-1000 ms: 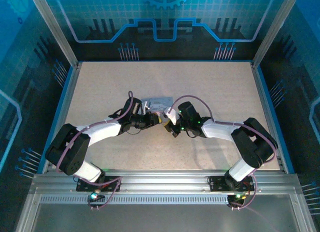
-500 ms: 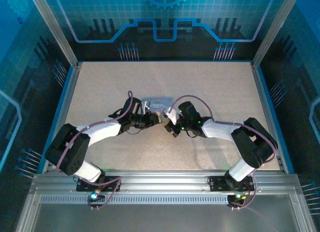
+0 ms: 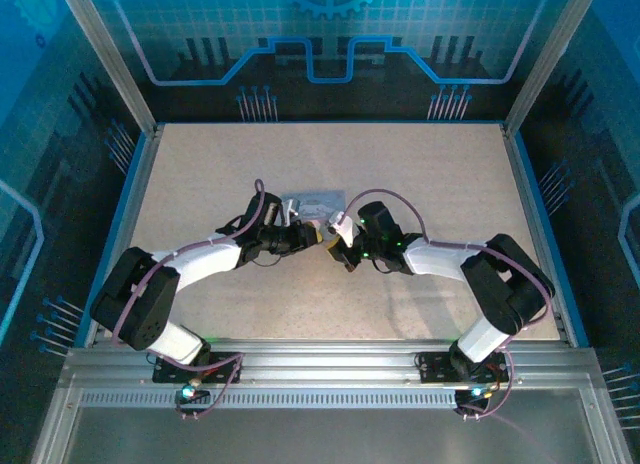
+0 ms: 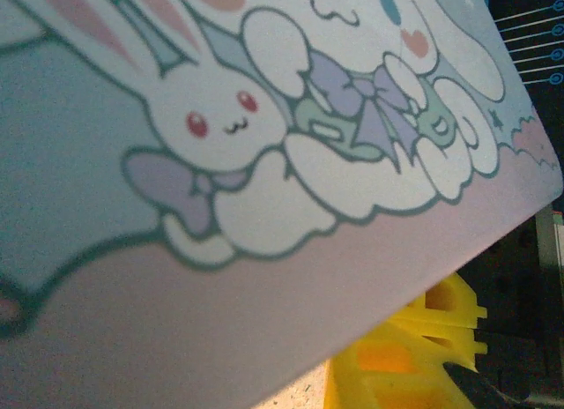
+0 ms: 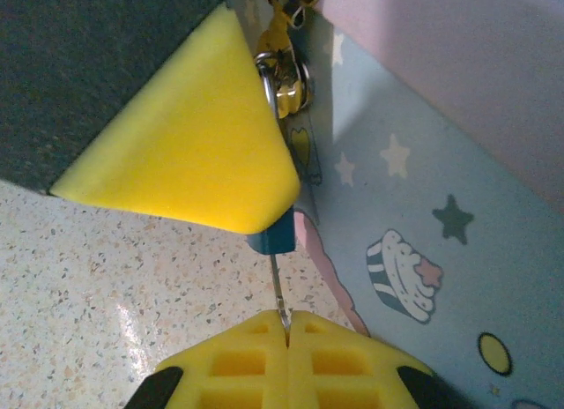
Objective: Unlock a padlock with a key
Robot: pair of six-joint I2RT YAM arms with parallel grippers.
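In the right wrist view my right gripper [image 5: 286, 325] is shut on the key [image 5: 278, 290], a thin metal shaft. The shaft runs up into the bottom of the small dark blue padlock [image 5: 275, 237]. Most of the padlock is hidden under a yellow finger [image 5: 185, 136] of my left gripper [image 3: 312, 240], which is closed on it. Its silvery shackle [image 5: 284, 83] hangs at the front of the cartoon-printed tin [image 5: 423, 206]. From above, the right gripper [image 3: 331, 246] meets the left one tip to tip at the tin's near edge [image 3: 315, 204].
The tin's lid [image 4: 264, 162] lies very close in the left wrist view, with a yellow finger [image 4: 414, 356] below its edge. Bare speckled tabletop [image 3: 330, 304] surrounds the arms. A blue-edged frame [image 3: 525, 214] bounds the table.
The right wrist has edged slightly away from the camera's near side. Both grips look the same.
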